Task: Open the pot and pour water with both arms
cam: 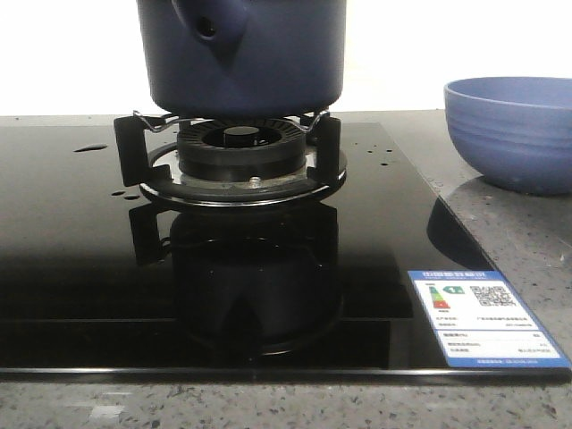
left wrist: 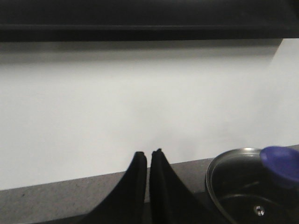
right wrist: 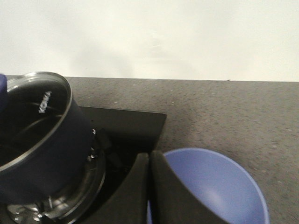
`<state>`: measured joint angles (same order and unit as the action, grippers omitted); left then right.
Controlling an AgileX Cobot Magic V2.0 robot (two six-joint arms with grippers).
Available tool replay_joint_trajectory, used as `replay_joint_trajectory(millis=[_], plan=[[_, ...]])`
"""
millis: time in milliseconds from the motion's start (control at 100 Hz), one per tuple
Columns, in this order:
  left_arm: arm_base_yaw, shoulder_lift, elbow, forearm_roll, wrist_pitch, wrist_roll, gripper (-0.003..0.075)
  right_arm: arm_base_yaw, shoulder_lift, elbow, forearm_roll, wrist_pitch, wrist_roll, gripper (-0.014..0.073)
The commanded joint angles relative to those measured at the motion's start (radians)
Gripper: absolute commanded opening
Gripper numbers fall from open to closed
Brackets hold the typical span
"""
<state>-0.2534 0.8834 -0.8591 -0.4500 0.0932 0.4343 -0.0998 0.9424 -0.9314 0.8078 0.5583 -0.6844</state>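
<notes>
We are seeing the pot (cam: 243,55) sitting on the burner (cam: 239,154) of the black cooktop (cam: 80,268), its glass lid (left wrist: 243,186) on. The blue bowl (cam: 514,130) is resting to its right. Our left gripper (left wrist: 148,156) and right gripper (right wrist: 149,158) are both pressed together, holding nothing.

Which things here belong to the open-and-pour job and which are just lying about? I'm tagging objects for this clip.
Belongs to the job:
pot, sitting on the burner
glass lid with blue knob
blue bowl, probably the pour target
left gripper and right gripper, both shut

Just there:
gas burner
black glass hob
energy label
</notes>
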Motion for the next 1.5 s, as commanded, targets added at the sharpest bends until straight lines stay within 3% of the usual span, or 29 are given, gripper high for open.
replay_joint_trajectory(millis=[0, 250, 420, 1420, 1490], plan=[[0.006, -0.096, 0.088, -0.017, -0.110, 0.000, -0.0019, -0.007, -0.116, 0.104, 0.056, -0.133, -0.070, -0.0062], [0.004, -0.361, 0.442, -0.139, -0.218, 0.000, -0.0019, -0.007, -0.427, 0.445, 0.058, -0.207, -0.096, -0.0063], [0.004, -0.471, 0.537, -0.162, -0.214, 0.000, -0.0019, -0.007, -0.558, 0.585, 0.058, -0.240, -0.096, -0.0063], [0.004, -0.495, 0.547, -0.166, -0.209, 0.000, -0.0019, -0.007, -0.577, 0.607, 0.058, -0.232, -0.096, -0.0063], [0.004, -0.495, 0.551, -0.117, -0.211, -0.004, -0.0019, -0.007, -0.577, 0.607, 0.058, -0.232, -0.096, -0.0063]])
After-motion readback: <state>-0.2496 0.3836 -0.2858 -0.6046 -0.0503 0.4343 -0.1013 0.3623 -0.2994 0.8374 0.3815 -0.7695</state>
